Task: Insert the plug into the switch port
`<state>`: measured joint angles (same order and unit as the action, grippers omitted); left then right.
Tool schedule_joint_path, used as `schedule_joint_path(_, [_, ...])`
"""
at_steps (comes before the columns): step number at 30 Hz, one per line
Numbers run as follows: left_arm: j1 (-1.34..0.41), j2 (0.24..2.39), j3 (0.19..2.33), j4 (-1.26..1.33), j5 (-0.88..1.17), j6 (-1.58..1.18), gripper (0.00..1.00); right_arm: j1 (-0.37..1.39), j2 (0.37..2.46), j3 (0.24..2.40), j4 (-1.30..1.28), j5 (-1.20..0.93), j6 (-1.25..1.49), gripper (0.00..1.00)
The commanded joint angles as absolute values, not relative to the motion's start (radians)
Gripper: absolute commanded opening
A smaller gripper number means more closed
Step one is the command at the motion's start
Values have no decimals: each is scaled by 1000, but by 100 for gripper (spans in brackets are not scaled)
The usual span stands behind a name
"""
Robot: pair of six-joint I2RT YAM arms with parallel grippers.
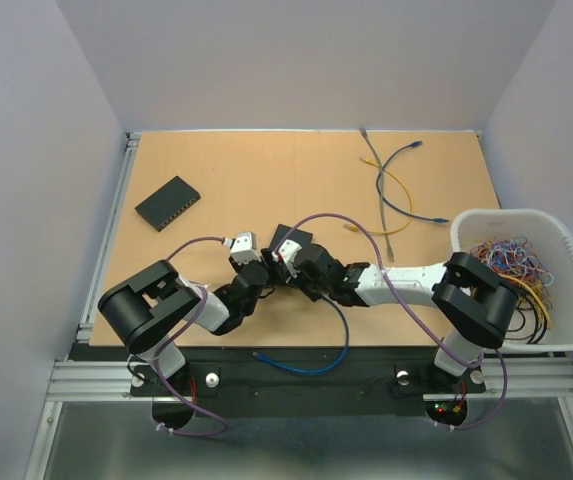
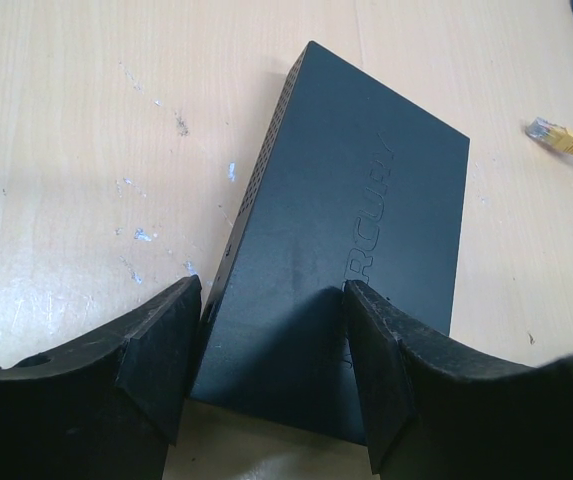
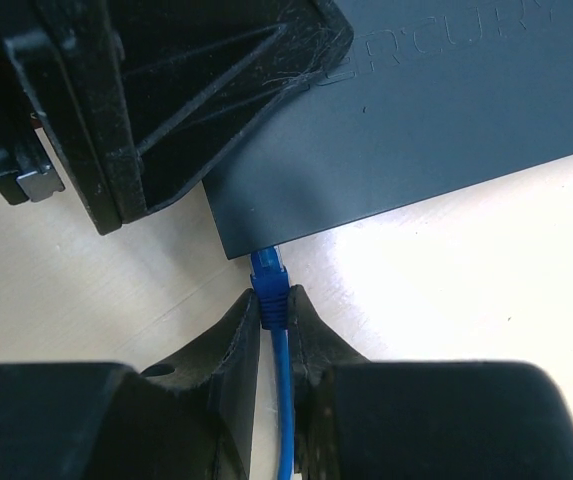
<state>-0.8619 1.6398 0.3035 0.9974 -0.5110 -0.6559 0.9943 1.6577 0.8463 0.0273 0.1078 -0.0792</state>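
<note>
The dark switch lies flat on the wooden table, between both arms in the top view. My left gripper is open over the switch's near end. Its left finger is beside the switch's side wall and its right finger is over the switch's top. My right gripper is shut on the blue plug. The plug's tip is at the switch's side face, at a port. Its blue cable trails back off the table's near edge.
A second black switch lies at the back left. Loose grey, blue and yellow cables lie at the back right, and a yellow plug lies near the switch. A white basket of cables stands at the right edge.
</note>
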Motion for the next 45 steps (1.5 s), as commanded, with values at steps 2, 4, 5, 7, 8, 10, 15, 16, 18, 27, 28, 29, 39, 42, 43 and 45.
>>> schedule_joint_path(2, [-992,1730,288,742,-77,-804,60,1023,1657,1062,712,-84,-40,0])
schedule_joint_path(4, [-992,1726,285,741,-75,-802,60,1023,1660,1054,712,-72,-38,0])
schedule_joint_path(5, [-992,1715,285,741,-72,-801,60,1023,1658,1048,712,-60,-34,0])
schedule_joint_path(7, [-991,1698,287,716,-64,-795,62,1023,1651,1017,710,-19,-28,1])
schedule_joint_path(8, [-991,1675,297,698,-67,-795,63,1023,1638,1002,710,-9,-28,0])
schedule_joint_path(10, [-991,1654,308,643,-83,-787,66,1022,1628,963,710,20,-22,0])
schedule_joint_path(15, [-960,1640,377,551,-101,-736,73,1022,1594,899,710,49,-2,0])
schedule_joint_path(16, [-953,1640,383,546,-97,-727,74,1023,1591,896,710,55,26,0])
schedule_joint_path(18, [-922,1635,393,538,-81,-707,75,1023,1585,890,710,63,35,0])
schedule_joint_path(27, [-810,1526,432,425,-64,-637,76,1020,1641,960,677,72,21,1])
schedule_joint_path(28, [-793,1507,439,410,-66,-618,77,1020,1650,968,661,63,21,1])
schedule_joint_path(29, [-784,1497,445,396,-66,-612,77,1020,1655,974,655,57,23,1])
schedule_joint_path(39, [-723,1459,521,321,-28,-552,79,1020,1664,977,635,54,54,19])
schedule_joint_path(42, [-700,1434,543,273,-38,-529,79,1020,1643,976,603,100,40,40])
schedule_joint_path(43, [-695,1425,548,262,-43,-525,79,1020,1637,976,577,130,29,47])
schedule_joint_path(45, [-681,1402,563,227,-54,-505,80,1020,1626,980,546,165,11,57])
